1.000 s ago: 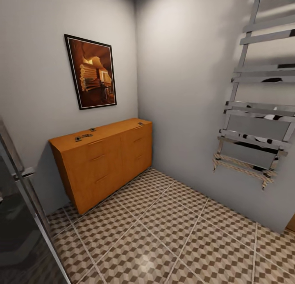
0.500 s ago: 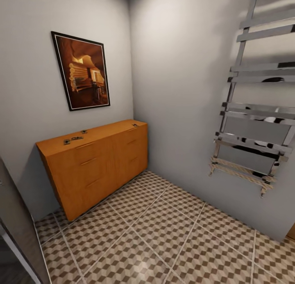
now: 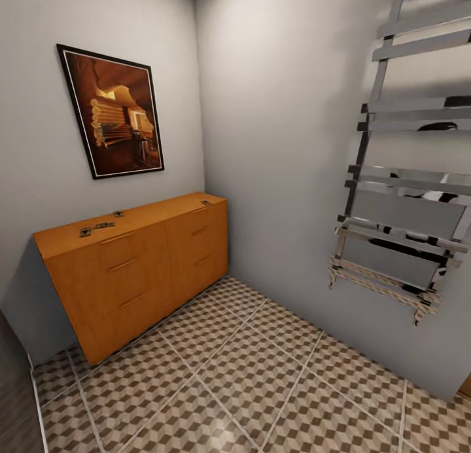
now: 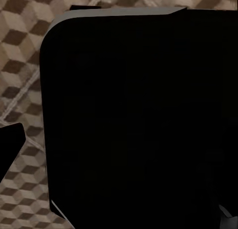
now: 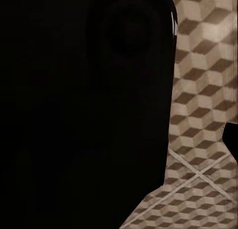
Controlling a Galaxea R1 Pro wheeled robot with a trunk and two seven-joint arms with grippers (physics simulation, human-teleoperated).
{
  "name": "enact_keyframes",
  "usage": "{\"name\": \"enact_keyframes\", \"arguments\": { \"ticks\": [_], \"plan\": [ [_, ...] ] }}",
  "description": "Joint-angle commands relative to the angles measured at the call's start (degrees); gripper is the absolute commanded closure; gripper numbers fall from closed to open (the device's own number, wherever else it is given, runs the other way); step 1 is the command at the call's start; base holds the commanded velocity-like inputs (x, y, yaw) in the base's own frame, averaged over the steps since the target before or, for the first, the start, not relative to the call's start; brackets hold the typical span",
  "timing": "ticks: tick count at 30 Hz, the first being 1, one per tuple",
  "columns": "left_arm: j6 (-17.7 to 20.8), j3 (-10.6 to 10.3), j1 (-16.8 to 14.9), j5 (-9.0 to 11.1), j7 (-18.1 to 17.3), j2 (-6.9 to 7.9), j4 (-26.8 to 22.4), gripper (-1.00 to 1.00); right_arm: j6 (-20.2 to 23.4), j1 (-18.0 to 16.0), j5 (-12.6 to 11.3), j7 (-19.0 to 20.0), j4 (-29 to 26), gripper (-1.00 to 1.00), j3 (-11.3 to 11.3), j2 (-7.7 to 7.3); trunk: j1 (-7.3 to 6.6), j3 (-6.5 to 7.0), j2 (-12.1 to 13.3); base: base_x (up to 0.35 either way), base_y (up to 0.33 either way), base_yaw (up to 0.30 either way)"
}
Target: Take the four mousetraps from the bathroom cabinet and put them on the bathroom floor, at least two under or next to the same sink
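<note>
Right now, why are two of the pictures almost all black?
In the left wrist view and the right wrist view, a big dark shape sits close to the camera, leaving slivers of bathroom floor. The head view is bright; the towel rail glints, and its straight bars lean from lens distortion.

The cabinet (image 3: 137, 270) stands on the bathroom floor (image 3: 248, 387) against the left wall, below a framed picture (image 3: 111, 119); mousetraps (image 3: 95, 228) lie on top.
</note>
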Motion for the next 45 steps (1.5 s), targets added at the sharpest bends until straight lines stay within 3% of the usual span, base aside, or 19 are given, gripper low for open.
{"name": "enact_keyframes", "arguments": {
  "ticks": [1, 13, 41, 45],
  "plan": [
    [-0.2, 0.1, 0.0, 0.1, 0.0, -0.01, 0.0, -1.0, 0.0, 0.0, 0.0, 0.0, 0.0, -1.0, 0.0, 0.0, 0.02, -0.04, 0.0, 0.21, -0.18, 0.0],
    [-0.2, 0.1, 0.0, 0.2, 0.0, -0.01, 0.0, -1.0, -0.1, 0.0, 0.0, 0.0, 0.0, -1.0, -0.2, 0.0, 0.02, -0.04, 0.0, 0.153, -0.106, 0.0],
    [-0.2, 0.1, 0.0, 0.2, 0.1, -0.01, 0.0, -1.0, 0.0, 0.0, 0.0, 0.0, 0.0, -1.0, -0.1, 0.01, 0.02, -0.04, 0.0, 0.009, -0.005, 0.0],
    [-0.1, 0.1, 0.0, 1.0, 0.1, 0.04, 0.0, -1.0, 0.0, 0.0, 0.0, 0.0, 0.0, -1.0, 0.0, 0.01, 0.02, -0.04, 0.0, 0.243, 0.0, 0.0]
  ]
}}
